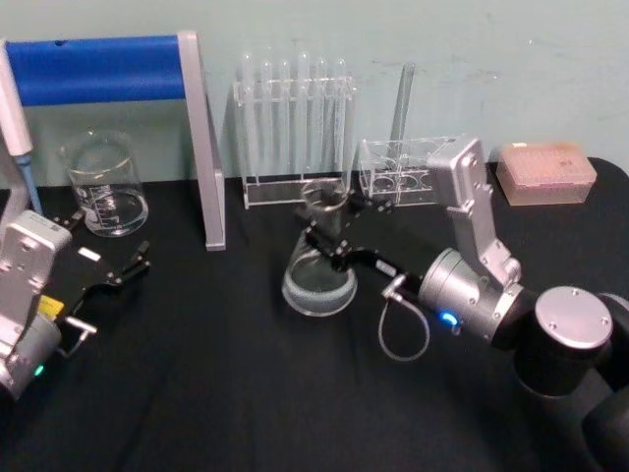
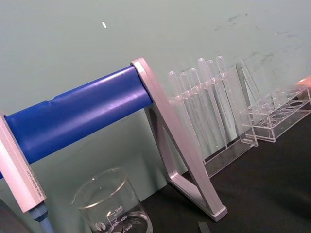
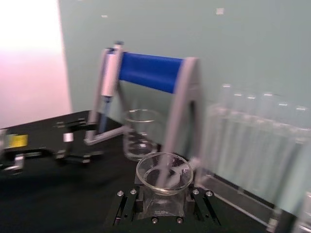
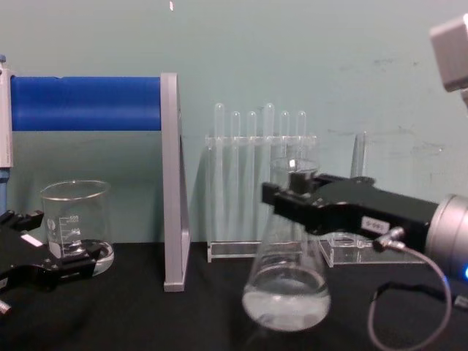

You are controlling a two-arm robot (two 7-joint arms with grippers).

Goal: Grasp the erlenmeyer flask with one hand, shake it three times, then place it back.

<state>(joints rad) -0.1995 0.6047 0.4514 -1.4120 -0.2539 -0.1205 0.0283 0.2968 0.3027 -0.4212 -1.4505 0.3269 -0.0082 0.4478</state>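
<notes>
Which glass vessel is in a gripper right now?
The erlenmeyer flask, conical, mid-table: the right gripper is clamped on its neck. The straight-sided beaker stands free at the left, beside the open left gripper.

I see the erlenmeyer flask [image 4: 287, 292], clear glass with a little liquid in its wide base, upright in front of me, its narrow neck clamped in my right hand [image 4: 292, 196].

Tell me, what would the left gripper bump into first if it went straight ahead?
Probably the glass beaker: the open left gripper points roughly at it. The grey stand leg is close beside that line, and depth is hard to judge, so I'm not certain.
</notes>
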